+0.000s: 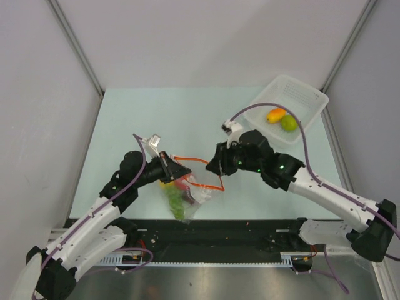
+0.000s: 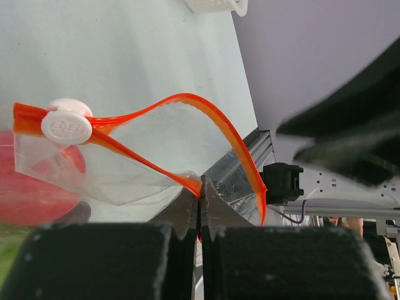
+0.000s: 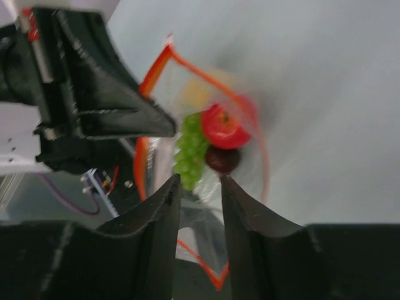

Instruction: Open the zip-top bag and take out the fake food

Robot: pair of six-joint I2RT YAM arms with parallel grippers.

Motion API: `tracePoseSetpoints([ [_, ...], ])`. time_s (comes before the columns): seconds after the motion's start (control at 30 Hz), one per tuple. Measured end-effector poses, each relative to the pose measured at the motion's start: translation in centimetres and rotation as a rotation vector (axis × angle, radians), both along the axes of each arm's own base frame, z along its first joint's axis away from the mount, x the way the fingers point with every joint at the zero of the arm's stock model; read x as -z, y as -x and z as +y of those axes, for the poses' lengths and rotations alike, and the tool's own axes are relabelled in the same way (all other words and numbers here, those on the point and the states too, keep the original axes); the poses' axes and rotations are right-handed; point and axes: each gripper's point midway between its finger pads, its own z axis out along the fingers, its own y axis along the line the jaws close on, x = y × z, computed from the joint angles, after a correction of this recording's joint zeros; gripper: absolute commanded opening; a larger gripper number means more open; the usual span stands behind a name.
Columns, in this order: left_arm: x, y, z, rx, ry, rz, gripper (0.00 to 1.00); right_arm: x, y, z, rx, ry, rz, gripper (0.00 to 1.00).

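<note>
On the pale table's (image 1: 156, 112) near edge, left gripper (image 2: 200, 194) pinches the zip-top bag (image 2: 156, 147) rim; right gripper (image 3: 199, 187), jaws apart, could close beside the thin opposite rim.

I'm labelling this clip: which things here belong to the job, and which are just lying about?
Job: zip-top bag, pinched by left gripper; red apple and green grapes inside; orange fruit and green fruit, already out.
Lying about: white basket holding those two.
</note>
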Motion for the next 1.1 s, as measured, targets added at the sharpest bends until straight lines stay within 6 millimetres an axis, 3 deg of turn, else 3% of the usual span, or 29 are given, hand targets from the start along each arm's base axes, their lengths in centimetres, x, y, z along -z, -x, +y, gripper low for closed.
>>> tracePoseSetpoints([
  [0.1,0.0,0.0,0.0,-0.001,0.0,0.002,0.0,1.1,2.7,3.0,-0.1,0.018,0.019,0.25],
  [0.23,0.2,0.1,0.1,0.0,-0.003,0.009,0.0,4.1,4.0,5.4,-0.151,0.08,0.057,0.21],
  [0.37,0.3,0.2,0.1,0.001,-0.008,0.015,0.0,6.6,3.9,6.1,-0.15,0.133,0.086,0.19],
  [0.73,0.5,0.2,0.0,0.01,-0.014,0.031,0.0,8.3,2.9,7.7,-0.151,0.136,0.089,0.23],
  [1.1,0.7,0.2,0.0,0.01,-0.017,0.036,0.0,12.0,2.8,9.1,-0.155,0.138,0.156,0.24],
])
